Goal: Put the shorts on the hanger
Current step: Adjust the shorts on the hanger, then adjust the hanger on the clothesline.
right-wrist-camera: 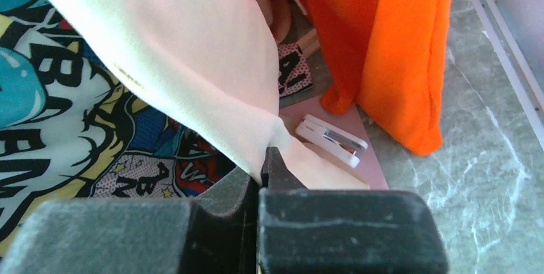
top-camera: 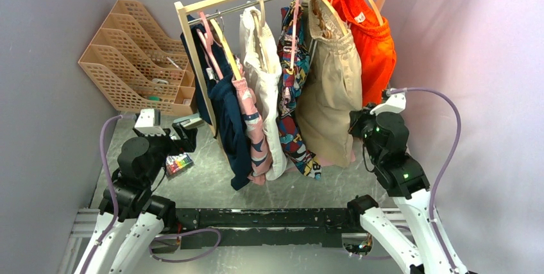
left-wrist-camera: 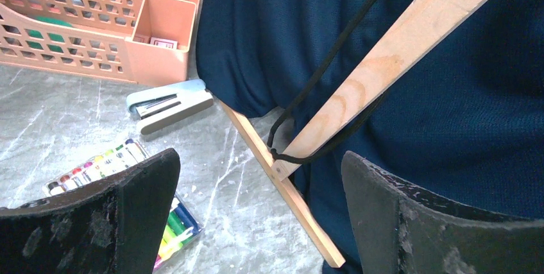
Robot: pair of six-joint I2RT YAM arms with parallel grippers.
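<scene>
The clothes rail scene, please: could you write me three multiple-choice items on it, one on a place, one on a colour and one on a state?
1. The shorts hang right beside:
A the orange garment
B the navy garment
C the desk organiser

2. The stapler in the left wrist view is:
A red
B pale blue
C black

3. The right gripper is:
A wide open
B out of view
C shut on the shorts

Answers:
1. A, the orange garment is their neighbour on the right.
2. B, its casing is pale blue.
3. C, the closed fingers pinch the pale fabric's lower edge.
</scene>
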